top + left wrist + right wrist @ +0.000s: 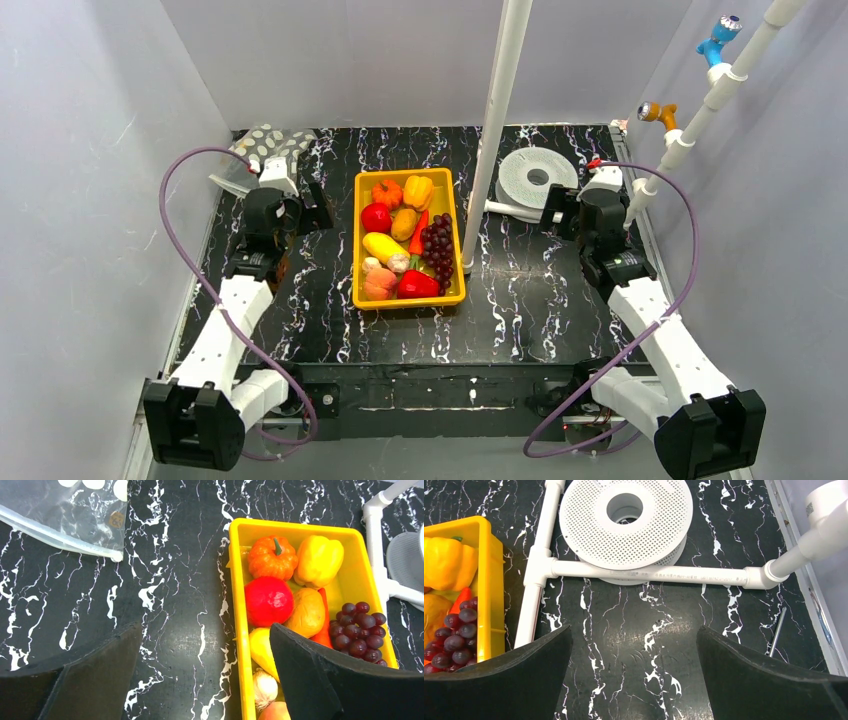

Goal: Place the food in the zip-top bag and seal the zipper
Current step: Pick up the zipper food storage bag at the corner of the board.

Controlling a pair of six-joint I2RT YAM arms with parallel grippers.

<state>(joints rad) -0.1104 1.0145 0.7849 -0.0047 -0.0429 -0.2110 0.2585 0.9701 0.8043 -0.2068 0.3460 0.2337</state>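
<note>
The food (pixel 405 240) lies in a yellow tray (pixel 359 238) at the table's middle: an orange pumpkin (pixel 272 556), a yellow pepper (pixel 320 560), a red fruit (pixel 268 600), a tan piece (pixel 306 612), purple grapes (pixel 360 632), a garlic bulb (pixel 264 687). The clear zip-top bag (pixel 262 150) lies flat at the far left corner; its zipper strip (pixel 55 537) shows in the left wrist view. My left gripper (pixel 300 208) is open and empty over bare table left of the tray. My right gripper (pixel 556 208) is open and empty right of the tray.
A white perforated spool (pixel 537 177) sits at the back right behind white pipe legs (pixel 649 572). A white upright pole (pixel 497 120) stands just right of the tray. A thin metal rod (pixel 776 631) lies by the right table edge.
</note>
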